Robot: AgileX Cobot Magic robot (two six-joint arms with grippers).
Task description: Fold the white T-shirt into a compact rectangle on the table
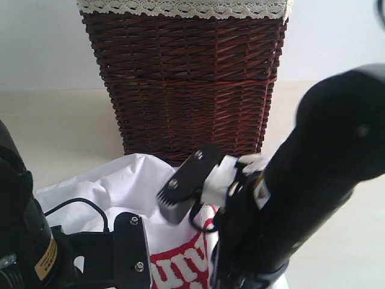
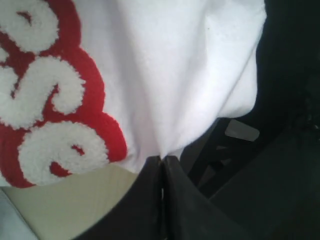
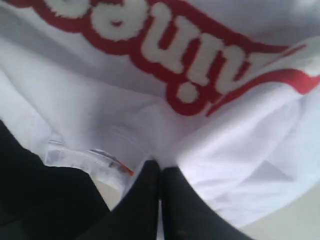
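Folding looks barely begun. Nearest, the left gripper has its jaws pressed together on a pleat of the white T-shirt, just beside the red chest band. The right gripper is likewise clamped on cloth close to the orange neck tag. Between the arms the shirt is held up off the table, bunched and creased, with no rectangle formed, so every fold seems left to make. Behind stands the dark wicker basket with its lace-edged liner.

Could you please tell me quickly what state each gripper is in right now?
Left gripper: closed, pinching a fold of the white T-shirt.
Right gripper: closed, also pinching the white T-shirt.
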